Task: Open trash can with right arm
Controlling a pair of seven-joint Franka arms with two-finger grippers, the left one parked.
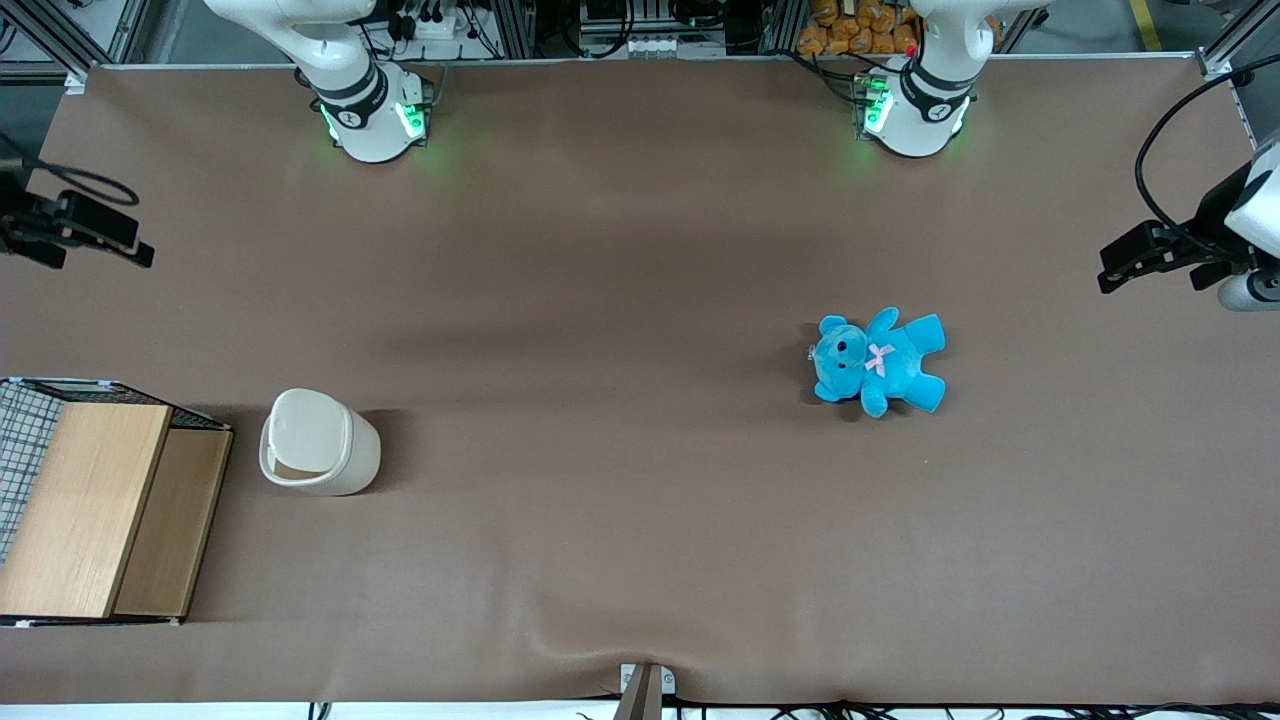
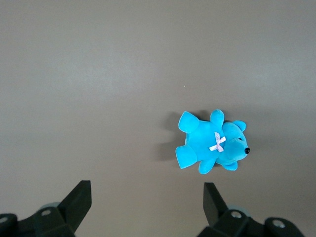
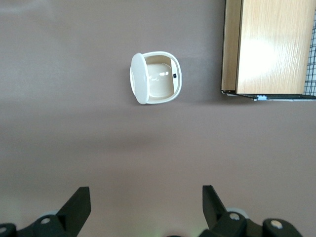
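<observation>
Crate: wooden-topped wire crate [image 1: 95, 505] sits nearest the front camera, at the working arm's end of the table [image 1: 620, 520]; its contents are hidden under the boards.
Trash can: trash can [image 1: 318, 443] stands just beside the crate, not touching it; the blue teddy [image 1: 878, 362] lies well apart, toward the parked arm's end.
Lid: the right wrist view shows the lid [image 3: 139, 78] tipped up on edge and the cavity [image 3: 160, 79] bare, so the bin looks already open and empty.
Handling: likely light, stiff, smooth plastic that could slide or tip; the lid's free edge is the place to press.
Gripper: gripper [image 3: 143, 207] hangs high above the table near its edge, fingers [image 3: 79, 205] wide apart, holding nothing.
</observation>
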